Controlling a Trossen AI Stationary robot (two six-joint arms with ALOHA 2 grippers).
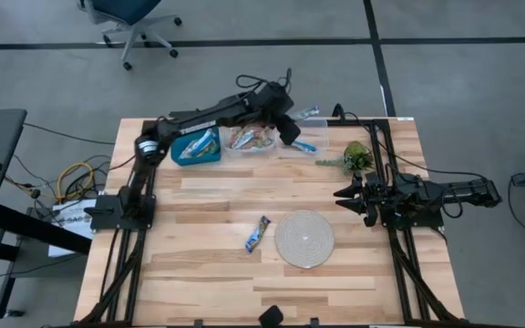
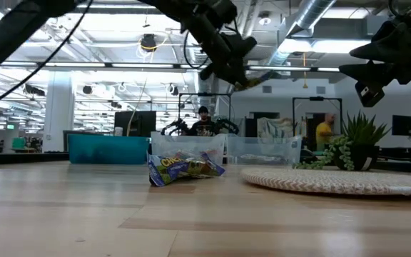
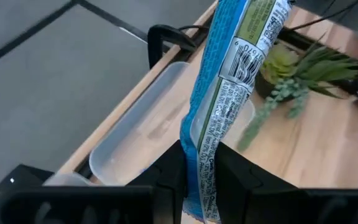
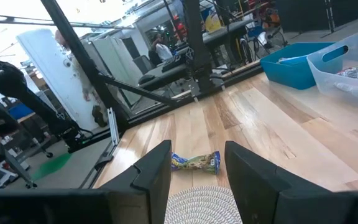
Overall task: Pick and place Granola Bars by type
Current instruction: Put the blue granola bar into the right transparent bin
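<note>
My left gripper (image 1: 292,133) reaches over the table's far edge, shut on a blue-and-white granola bar (image 3: 229,81), also seen raised in the low view (image 2: 257,77). Under it stands a clear bin (image 3: 145,134). A clear bin (image 1: 252,138) with multicoloured bars and a blue bin (image 1: 196,146) with bars stand to its left. One more bar (image 1: 258,233) lies flat on the wood beside the round mat (image 1: 303,239). My right gripper (image 4: 197,177) waits open at the table's right side. My left gripper pinches one end of the blue-and-white bar (image 3: 201,165) between its two fingers. The fingers slant down toward the table's far right, and the bar runs on past them along their line. It is lifted clear, above the clear bin.
A green plant sprig (image 1: 355,158) lies on the table right of the bins, near my right arm. Black frame rails run along the table's left and right sides. Bare wood lies in the middle and toward the near edge.
</note>
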